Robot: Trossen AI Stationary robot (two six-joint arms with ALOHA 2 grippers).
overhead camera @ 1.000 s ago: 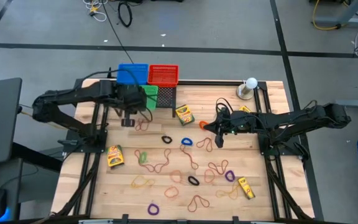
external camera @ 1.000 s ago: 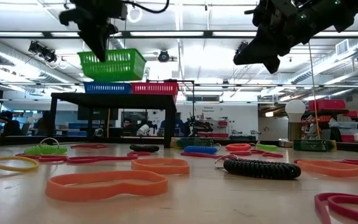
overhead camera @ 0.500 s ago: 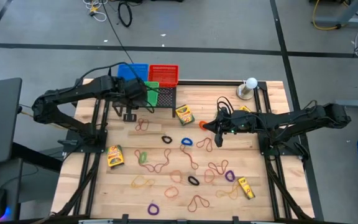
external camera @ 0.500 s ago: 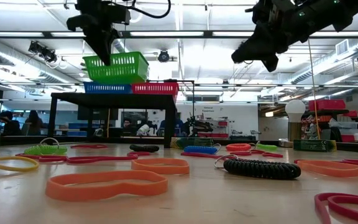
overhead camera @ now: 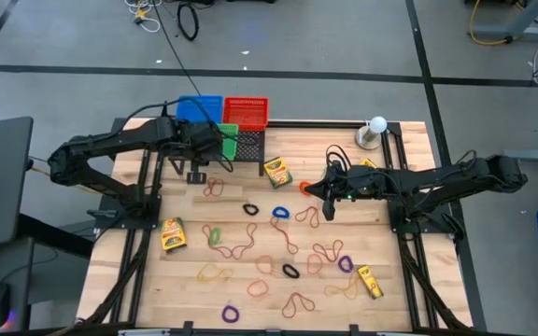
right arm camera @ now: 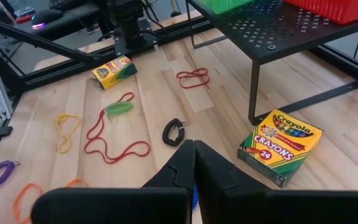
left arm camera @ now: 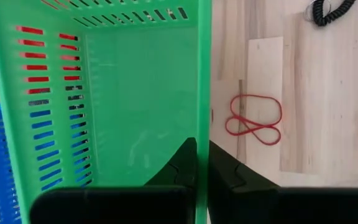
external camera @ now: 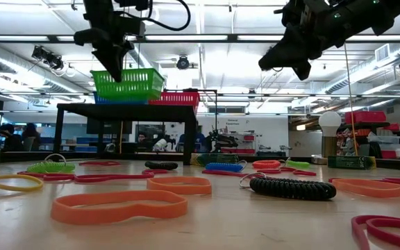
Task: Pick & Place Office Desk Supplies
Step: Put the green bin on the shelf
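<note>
A green plastic basket (external camera: 128, 83) hangs over the black perforated stand (overhead camera: 247, 147) at the table's far side, with my left gripper (left arm camera: 201, 163) shut on it. A blue basket (overhead camera: 199, 108) and a red basket (overhead camera: 246, 111) stand behind it. Rubber bands in several colours (overhead camera: 250, 245) and yellow crayon boxes (overhead camera: 277, 171) (overhead camera: 172, 233) (overhead camera: 370, 280) lie flat on the wooden table. My right gripper (right arm camera: 194, 155) hovers shut, well above the table right of centre, with nothing seen between its fingers. My left gripper pinches the green basket's side wall at its rim (left arm camera: 202, 134), one finger inside the basket and one outside. The fingers slant down from above. The basket hangs about level, just above the stand's top; whether it touches the stand I cannot tell.
A white ball on a round base (overhead camera: 375, 131) stands at the far right corner. A red band (left arm camera: 252, 119) lies on the table beside the stand. A crayon box (right arm camera: 280, 146) lies by the stand's leg. The near half of the table is strewn with bands.
My left gripper has carried the green basket down and a little toward the table's right, so it now hangs lower, close over the stand and in front of the blue basket. The basket has stayed about level.
</note>
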